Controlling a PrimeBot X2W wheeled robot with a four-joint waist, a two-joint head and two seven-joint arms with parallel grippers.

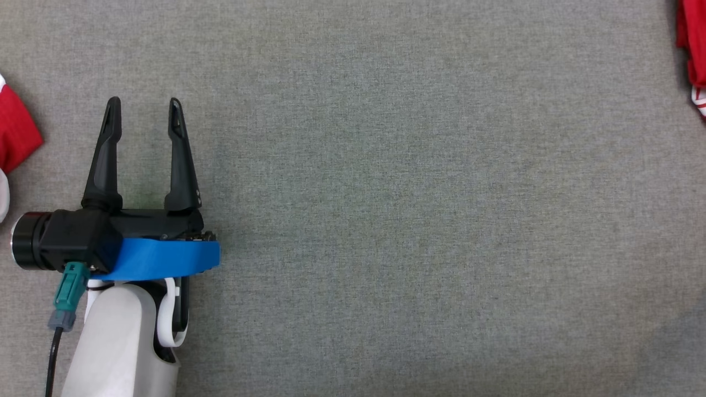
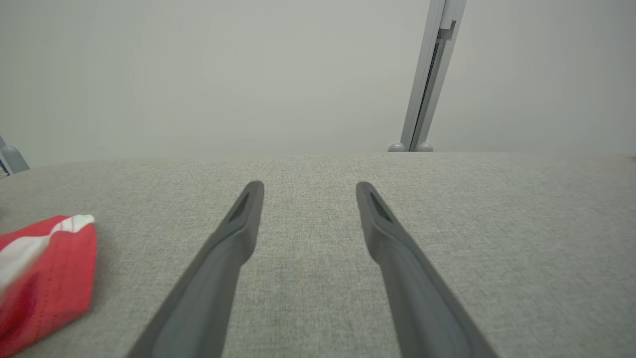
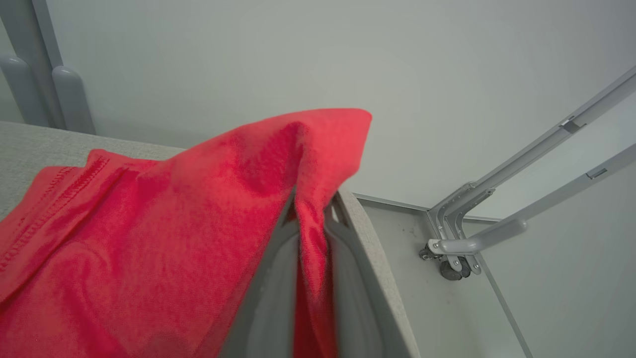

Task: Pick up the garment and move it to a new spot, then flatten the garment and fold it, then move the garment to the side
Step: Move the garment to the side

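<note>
Right gripper is pinched nearly shut on a fold of the red garment, which is bunched at the right edge of the desk. Left gripper is wide open and empty, near the left edge. Cloth judged light, limp and not slippery: best taken by hems or corners.

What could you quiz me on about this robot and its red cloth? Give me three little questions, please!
1. True or false: the left gripper is holding cloth.
2. What colour is the garment pinched in the right gripper? A) blue B) red C) green
3. Fill the gap: the band behind the left gripper's fingers is ____.

Key: 1 false, it stands open and empty over the grey table; 2 B; 3 blue.
</note>
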